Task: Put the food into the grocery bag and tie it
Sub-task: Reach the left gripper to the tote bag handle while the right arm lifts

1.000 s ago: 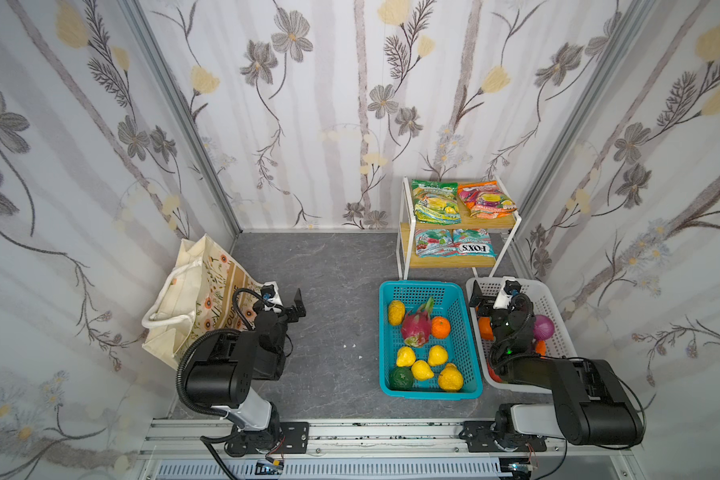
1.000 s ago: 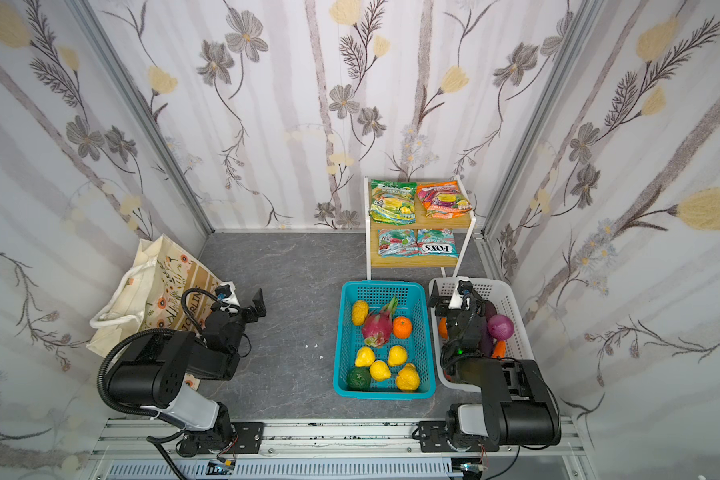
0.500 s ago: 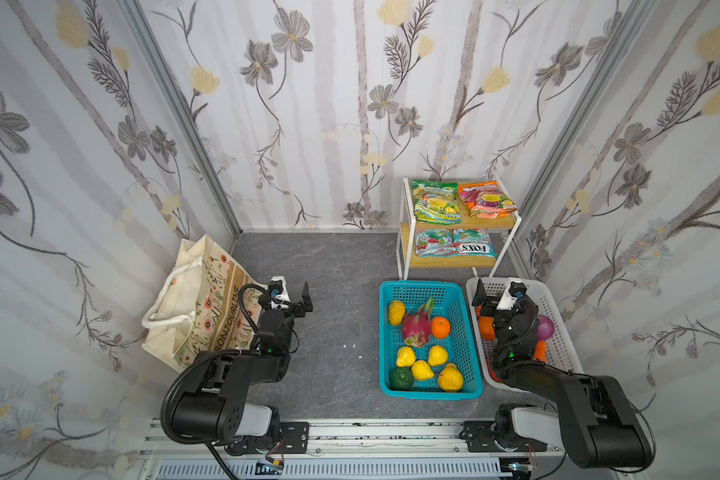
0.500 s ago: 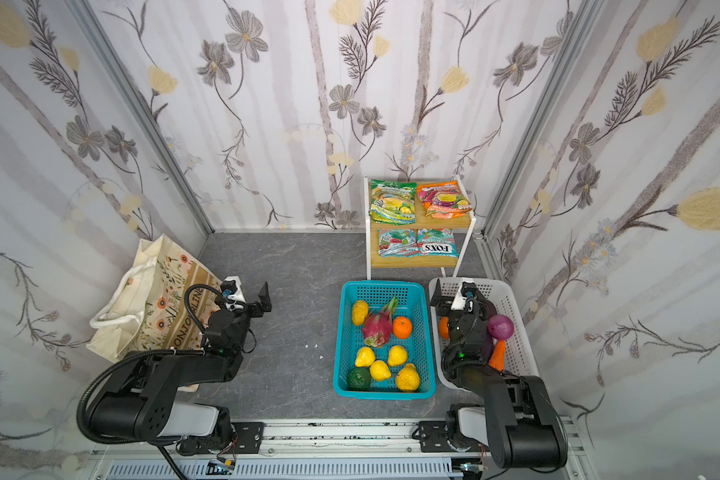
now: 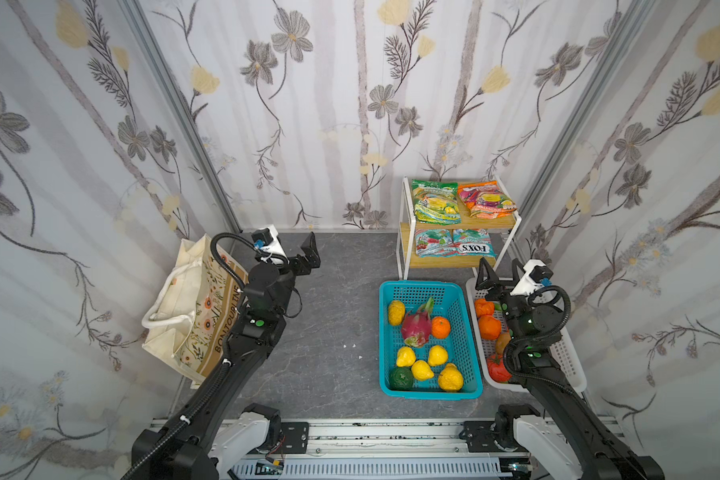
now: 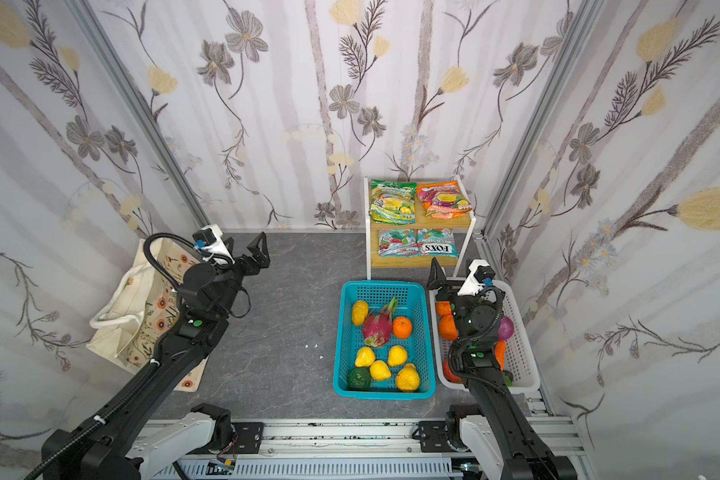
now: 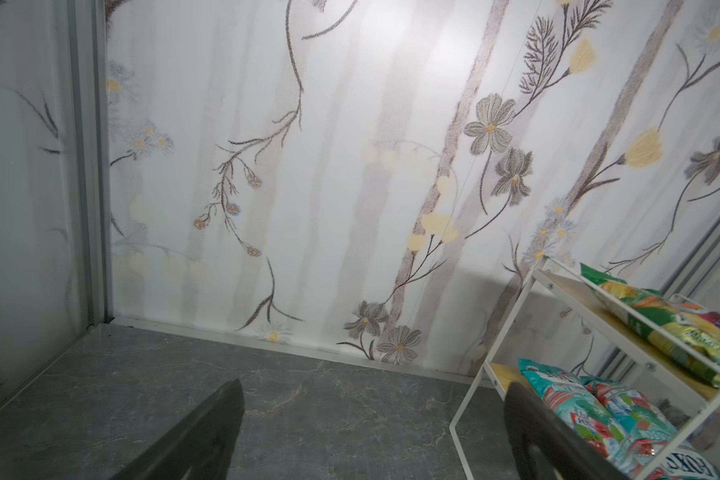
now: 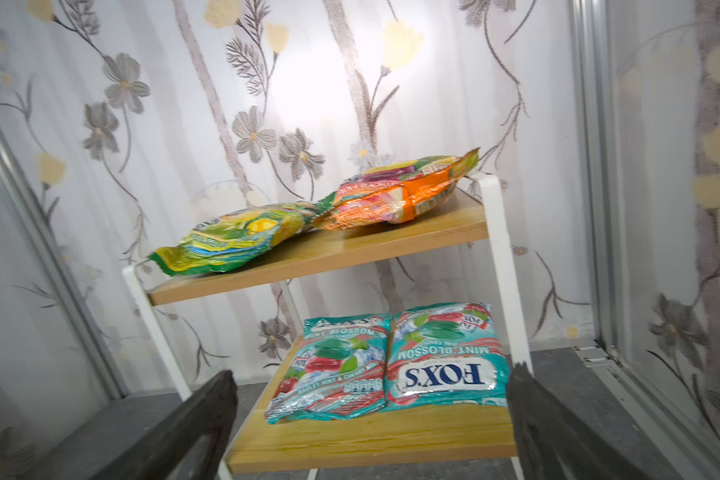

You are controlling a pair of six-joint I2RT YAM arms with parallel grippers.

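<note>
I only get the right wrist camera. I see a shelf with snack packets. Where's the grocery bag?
Observer: The grocery bag stands at the far left in both top views.
Child: And where's the fruit?
Observer: A pink dragon fruit lies in the teal basket.
Child: Is the other gripper holding something?
Observer: No, the left gripper is open and empty.

Floor (image 5: 333, 299) btwn bag (image 5: 184, 299) & teal basket (image 5: 431, 392) open; rack (image 5: 454, 262) stands just ahead of R hand (image 5: 499, 270).
</note>
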